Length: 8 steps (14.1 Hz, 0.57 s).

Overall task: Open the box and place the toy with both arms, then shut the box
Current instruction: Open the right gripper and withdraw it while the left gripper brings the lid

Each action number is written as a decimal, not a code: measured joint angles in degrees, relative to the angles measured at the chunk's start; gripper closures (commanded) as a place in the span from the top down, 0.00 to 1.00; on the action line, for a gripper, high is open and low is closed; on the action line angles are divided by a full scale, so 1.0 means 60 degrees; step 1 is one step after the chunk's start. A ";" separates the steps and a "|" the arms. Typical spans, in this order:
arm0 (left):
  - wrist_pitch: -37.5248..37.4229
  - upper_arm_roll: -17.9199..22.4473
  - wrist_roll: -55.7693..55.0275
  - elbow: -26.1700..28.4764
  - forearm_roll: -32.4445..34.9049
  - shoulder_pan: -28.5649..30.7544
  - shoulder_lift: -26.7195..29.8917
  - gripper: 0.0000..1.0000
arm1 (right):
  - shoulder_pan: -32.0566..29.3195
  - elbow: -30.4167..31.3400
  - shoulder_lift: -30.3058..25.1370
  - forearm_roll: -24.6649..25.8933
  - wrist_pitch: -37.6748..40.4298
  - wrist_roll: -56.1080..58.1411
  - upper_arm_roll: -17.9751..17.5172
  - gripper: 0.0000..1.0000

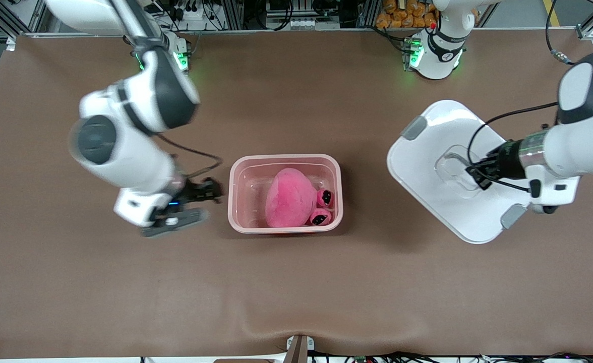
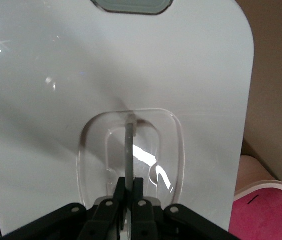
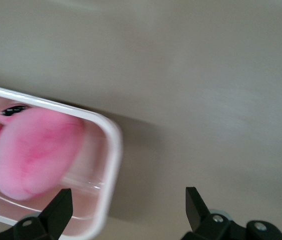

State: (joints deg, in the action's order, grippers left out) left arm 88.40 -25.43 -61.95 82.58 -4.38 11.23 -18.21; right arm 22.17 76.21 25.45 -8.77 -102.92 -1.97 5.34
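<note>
Toy (image 1: 290,197) in box (image 1: 236,174), eyes twd left-arm end

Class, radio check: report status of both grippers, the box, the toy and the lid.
Left gripper shut on lid handle, lid held tilted toward the left arm's end. Right gripper open, empty, beside box. Toy in open box. Nothing in the way.

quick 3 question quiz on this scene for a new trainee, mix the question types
1. True or false: the toy lies inside the box.
2. Which gripper holds the lid? A) left B) right
3. Fill in: the right gripper is ____ and holds nothing.

Key:
1. true
2. A: the left gripper is shut on the lid's handle.
3. open, over the table beside the box.
</note>
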 measured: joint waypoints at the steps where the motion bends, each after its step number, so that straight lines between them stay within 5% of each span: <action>1: 0.0108 -0.0009 -0.0461 0.0000 0.0000 -0.0223 -0.0001 0.00 | -0.0392 0.0367 -0.0351 0.0003 0.0131 0.0257 0.0008 1.00; 8: 0.1780 -0.0029 -0.4406 0.0014 0.0018 -0.2060 -0.0197 0.00 | -0.3022 0.2329 -0.2789 0.0149 0.1198 0.1176 0.0047 1.00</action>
State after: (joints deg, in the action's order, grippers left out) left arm 99.08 -25.60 -88.38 82.66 -4.27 -1.13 -19.40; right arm 4.04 90.19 8.71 -7.87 -95.74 5.09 5.62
